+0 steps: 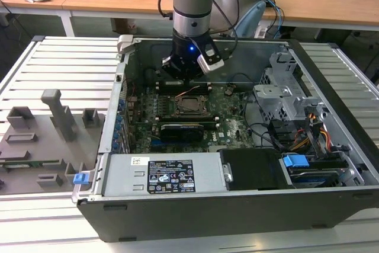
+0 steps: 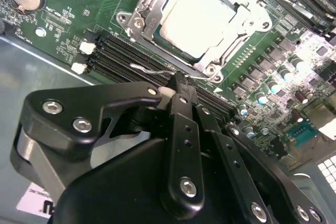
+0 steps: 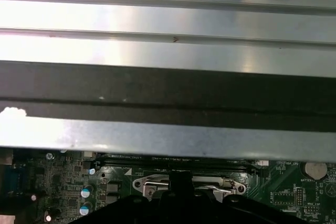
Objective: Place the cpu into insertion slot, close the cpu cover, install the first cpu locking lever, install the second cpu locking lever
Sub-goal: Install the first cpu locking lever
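Note:
The cpu (image 2: 197, 17) lies flat in the insertion slot (image 2: 137, 23), its pale metal face showing. The cpu cover (image 2: 239, 22) is down over it, framing the chip. A thin silver locking lever (image 2: 149, 69) runs along the socket's near edge. My gripper (image 2: 176, 83) is shut, its black fingertips together right at that lever wire; I cannot tell whether they press it. In the exterior view the gripper (image 1: 188, 84) hangs inside the open case just behind the socket (image 1: 190, 106). The socket edge (image 3: 189, 184) also shows in the first wrist view, beside the finger tips (image 3: 179, 179).
Black memory slots (image 2: 126, 56) run beside the socket. A black graphics card (image 1: 183, 128) sits in front of it. The power supply (image 1: 172, 176), drive cage (image 1: 284, 96) and loose cables (image 1: 308, 137) crowd the case. Grey fixtures (image 1: 35, 140) stand on the slatted table.

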Robot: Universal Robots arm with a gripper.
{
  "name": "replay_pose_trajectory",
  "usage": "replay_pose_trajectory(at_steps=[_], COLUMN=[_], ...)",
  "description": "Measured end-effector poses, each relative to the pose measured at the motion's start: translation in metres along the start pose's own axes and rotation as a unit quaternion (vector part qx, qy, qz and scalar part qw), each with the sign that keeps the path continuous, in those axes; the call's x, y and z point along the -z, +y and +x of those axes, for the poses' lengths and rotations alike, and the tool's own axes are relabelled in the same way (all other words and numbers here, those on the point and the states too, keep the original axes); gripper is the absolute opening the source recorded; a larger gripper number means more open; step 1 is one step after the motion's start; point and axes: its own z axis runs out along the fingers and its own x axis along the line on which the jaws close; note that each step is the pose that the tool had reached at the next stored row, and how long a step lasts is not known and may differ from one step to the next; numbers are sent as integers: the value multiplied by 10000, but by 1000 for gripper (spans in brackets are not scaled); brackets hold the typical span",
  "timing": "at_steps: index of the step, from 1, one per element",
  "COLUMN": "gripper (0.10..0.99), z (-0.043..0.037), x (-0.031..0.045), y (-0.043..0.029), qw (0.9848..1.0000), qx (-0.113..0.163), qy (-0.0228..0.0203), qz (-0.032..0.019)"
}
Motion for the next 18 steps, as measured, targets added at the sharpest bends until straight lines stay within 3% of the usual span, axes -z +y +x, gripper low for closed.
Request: replay_pose_trajectory(at_steps=[9,18], gripper=[106,106], z=[-100,-146], x=[-24,-56], y=[20,27], qw=[10000,10000], qx=[18,40], qy=[2,4], qz=[0,0])
